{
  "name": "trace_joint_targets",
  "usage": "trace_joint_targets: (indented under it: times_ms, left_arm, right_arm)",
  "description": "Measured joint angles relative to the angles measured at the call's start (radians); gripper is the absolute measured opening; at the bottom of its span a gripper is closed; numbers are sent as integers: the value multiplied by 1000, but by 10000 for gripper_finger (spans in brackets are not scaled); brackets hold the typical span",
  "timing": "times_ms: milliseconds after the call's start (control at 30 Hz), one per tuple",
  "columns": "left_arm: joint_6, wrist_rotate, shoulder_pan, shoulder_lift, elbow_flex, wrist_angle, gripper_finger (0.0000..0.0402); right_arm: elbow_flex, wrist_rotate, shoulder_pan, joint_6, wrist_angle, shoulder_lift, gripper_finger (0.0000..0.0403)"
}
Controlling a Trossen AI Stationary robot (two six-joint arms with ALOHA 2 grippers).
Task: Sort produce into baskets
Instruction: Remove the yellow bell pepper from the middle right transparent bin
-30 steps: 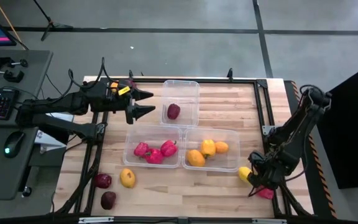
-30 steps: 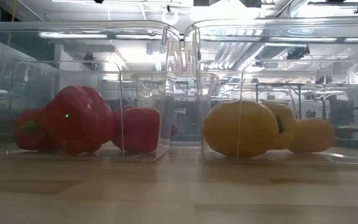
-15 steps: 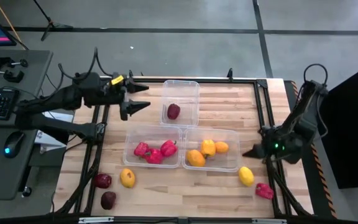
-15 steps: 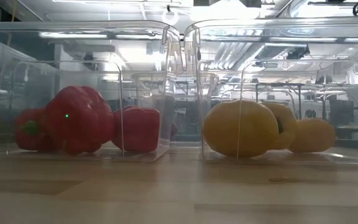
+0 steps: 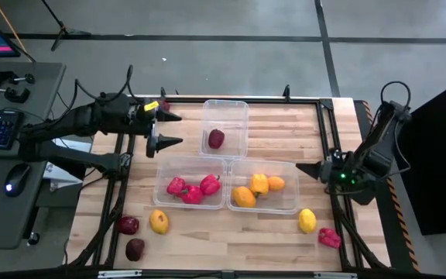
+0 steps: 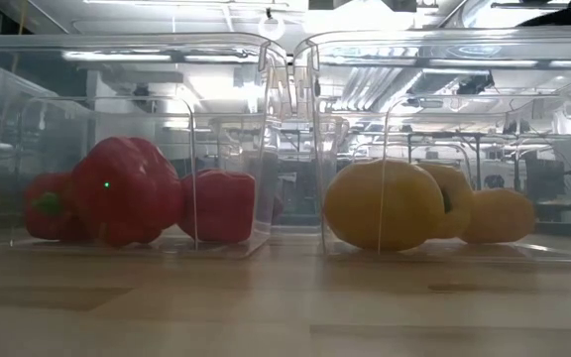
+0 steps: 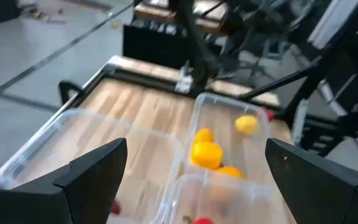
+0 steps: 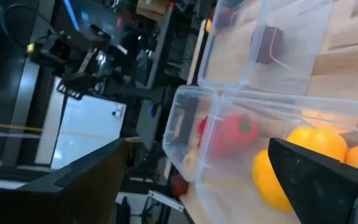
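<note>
Yellow produce and a red piece lie on bare wood near the table's front right corner, just in front of the right gripper, which hovers open and empty beside the orange-filled basket. Next to that basket sits the basket of red peppers. The far basket holds one maroon piece, close to the left gripper, open and empty at the table's left edge. Three loose pieces, seemingly two maroon, lie near the front left corner, well apart from it.
</note>
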Motion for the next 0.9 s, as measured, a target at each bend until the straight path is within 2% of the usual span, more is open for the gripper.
trace_joint_targets:
  times_ms: [100,233,333,467,567,667,900]
  left_arm:
    - [6,12,1,4,0,60,372]
    - [-2,9,1,16,0,101,372]
    - [-22,-22,1,27,0,112,372]
    - [-87,-92,1,51,0,113,372]
    - [-152,-139,0,77,0,129,372]
    - [-201,-163,0,118,0,194,372]
    - [-249,-166,0,253,0,357,372]
  right_arm:
    - [0,-82,-60,38,-22,18,381]
    - [0,-374,-165,63,-72,15,381]
    - [0,-595,-231,102,-174,22,381]
    - [0,-815,-281,85,-252,28,381]
    - [0,-829,-283,3,-254,23,381]
    - [0,-754,-282,-9,-249,26,381]
    - [0,-730,-290,-4,-311,43,381]
